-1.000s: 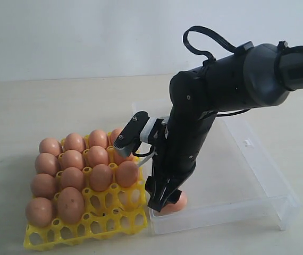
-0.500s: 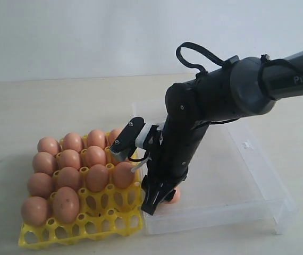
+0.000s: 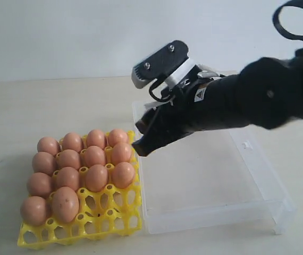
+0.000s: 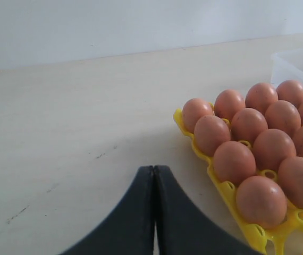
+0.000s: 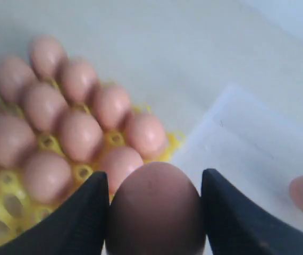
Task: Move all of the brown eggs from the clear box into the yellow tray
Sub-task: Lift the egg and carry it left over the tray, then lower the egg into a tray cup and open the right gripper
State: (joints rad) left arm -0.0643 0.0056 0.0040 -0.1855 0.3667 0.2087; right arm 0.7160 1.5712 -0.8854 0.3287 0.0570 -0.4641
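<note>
Over clear box point(image 3: 204, 219) rim, right gripper point(image 5: 152, 178) clamping 1 brown egg point(image 5: 154, 212) hidden in exterior view, left gripper point(image 4: 154, 171) closed.

Right hand point(image 5: 154, 215) lifted brown egg point(image 5: 154, 199) from clear box point(image 3: 210, 175) (corner vacated).

The right gripper point(image 5: 152, 183) clamps a brown egg point(image 5: 154, 218), its arm stretched out, tilted slightly down. The left gripper point(image 4: 154, 178) has its jaws pressed together.

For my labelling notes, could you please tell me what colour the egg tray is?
The egg tray is bright yellow, clearest in the exterior view.
</note>
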